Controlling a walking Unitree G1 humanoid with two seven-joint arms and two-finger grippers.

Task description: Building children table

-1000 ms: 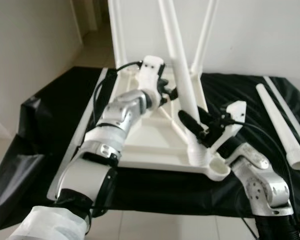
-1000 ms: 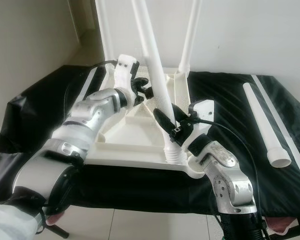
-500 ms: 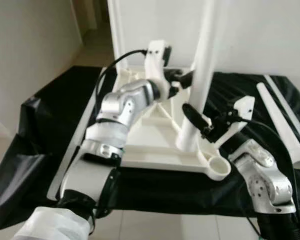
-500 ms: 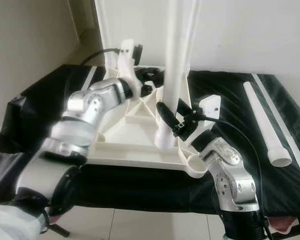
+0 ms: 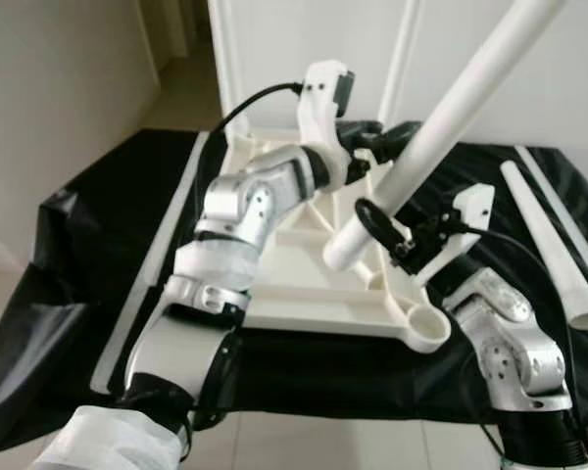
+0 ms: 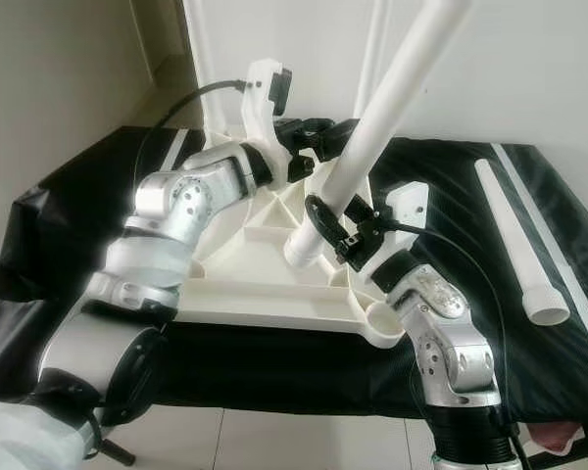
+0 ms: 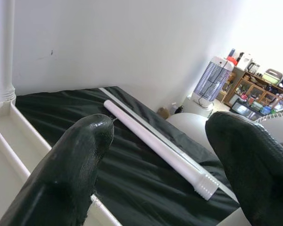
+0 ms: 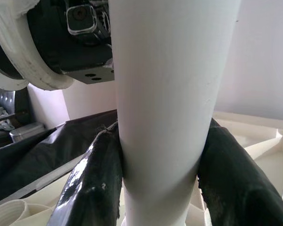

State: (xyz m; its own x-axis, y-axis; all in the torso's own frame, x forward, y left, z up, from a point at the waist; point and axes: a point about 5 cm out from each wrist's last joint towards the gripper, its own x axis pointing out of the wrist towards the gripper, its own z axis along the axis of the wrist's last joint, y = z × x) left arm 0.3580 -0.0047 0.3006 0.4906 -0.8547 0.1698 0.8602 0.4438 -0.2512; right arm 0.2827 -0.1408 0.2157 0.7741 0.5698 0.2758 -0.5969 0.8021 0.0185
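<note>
Leg-fitting step in hand: the right gripper (image 6: 331, 227) was clenched on a white table leg (image 6: 372, 132) near its lower end, leg tilted and lifted clear of the upturned white tabletop (image 5: 304, 284) on the black-covered desk (image 5: 98, 225). Left gripper (image 5: 387, 137) sat beside the leg higher up, fingers (image 7: 80, 160) spread and empty. Judged next: swing the leg upright, seat its end in the empty socket (image 5: 423, 324) at the tabletop's near right corner; a spare leg (image 6: 519, 245) lay along the desk's right edge.

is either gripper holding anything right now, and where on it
The right gripper clamps the white table leg near its lower, threaded end, a finger on each side. The left gripper is open beside the leg, holding nothing.
</note>
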